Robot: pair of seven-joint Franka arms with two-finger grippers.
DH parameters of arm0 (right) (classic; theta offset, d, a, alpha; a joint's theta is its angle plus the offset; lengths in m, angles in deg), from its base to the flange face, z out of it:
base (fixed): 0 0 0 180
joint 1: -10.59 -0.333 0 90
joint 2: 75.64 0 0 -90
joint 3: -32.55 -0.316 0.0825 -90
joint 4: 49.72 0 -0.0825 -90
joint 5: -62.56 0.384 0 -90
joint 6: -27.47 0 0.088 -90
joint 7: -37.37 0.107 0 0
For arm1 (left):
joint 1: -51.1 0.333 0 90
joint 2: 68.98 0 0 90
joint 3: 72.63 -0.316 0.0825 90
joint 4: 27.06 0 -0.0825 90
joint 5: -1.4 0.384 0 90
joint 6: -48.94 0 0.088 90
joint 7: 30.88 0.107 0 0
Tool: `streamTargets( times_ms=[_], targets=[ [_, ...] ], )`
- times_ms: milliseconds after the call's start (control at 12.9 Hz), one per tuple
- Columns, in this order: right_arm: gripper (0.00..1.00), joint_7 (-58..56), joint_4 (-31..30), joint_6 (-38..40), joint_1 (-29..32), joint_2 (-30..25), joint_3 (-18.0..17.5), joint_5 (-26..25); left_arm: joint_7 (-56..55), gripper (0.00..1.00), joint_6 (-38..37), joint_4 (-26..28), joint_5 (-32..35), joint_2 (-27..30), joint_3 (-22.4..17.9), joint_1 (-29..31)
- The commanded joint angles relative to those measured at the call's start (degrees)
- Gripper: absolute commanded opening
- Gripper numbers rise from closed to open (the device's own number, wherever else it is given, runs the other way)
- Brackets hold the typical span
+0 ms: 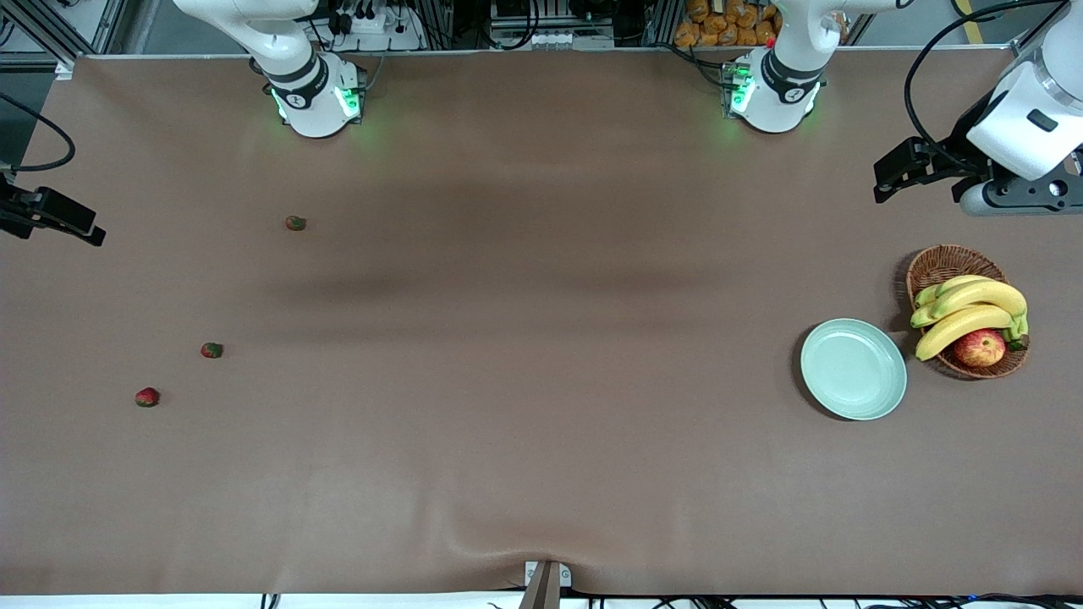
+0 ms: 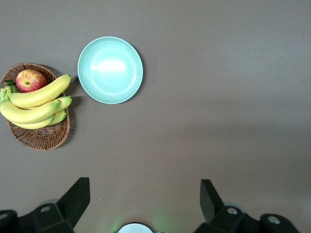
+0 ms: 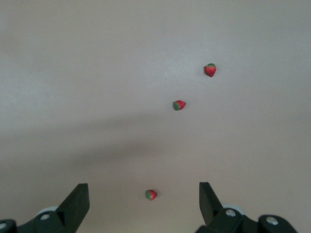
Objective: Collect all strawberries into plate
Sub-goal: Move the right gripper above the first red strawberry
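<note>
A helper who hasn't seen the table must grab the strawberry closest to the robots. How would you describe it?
Look to the right arm's end of the brown table, where three strawberries lie. It is the strawberry farthest from the front camera, alone, closest to the right arm's base; the other two lie nearer the camera.

Lighting: even, bright, overhead. Tabletop [image 1: 541, 381]: soft broad arm shadows across the middle. Plate [image 1: 853, 369]: pale glare, thin edge shadow. Focus sharp; right wrist view washed-out.
</note>
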Motion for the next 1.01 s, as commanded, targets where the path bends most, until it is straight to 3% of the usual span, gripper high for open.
streamTargets(
  times_ms=[0, 467, 933],
  targets=[
    [1.00, -0.34, 1.16, 0.74, 0.73, 0.93, -0.49, -0.71, 0.80, 1.00, -0.04, -0.34, 0.86, 0.56, 0.38, 0.21],
    [1.00, 0.28, 0.63, 0.57, 0.73, 3.03, -0.49, -0.45, 0.80, 1.00, -0.04, -0.34, 0.77, 0.56, 0.56, -0.14],
    [1.00, -0.51, -0.08, -7.50, 6.95, 14.53, -0.40, -0.45, 0.80, 1.00, -0.04, -0.34, 1.12, 0.56, 0.47, -0.14]
  ],
)
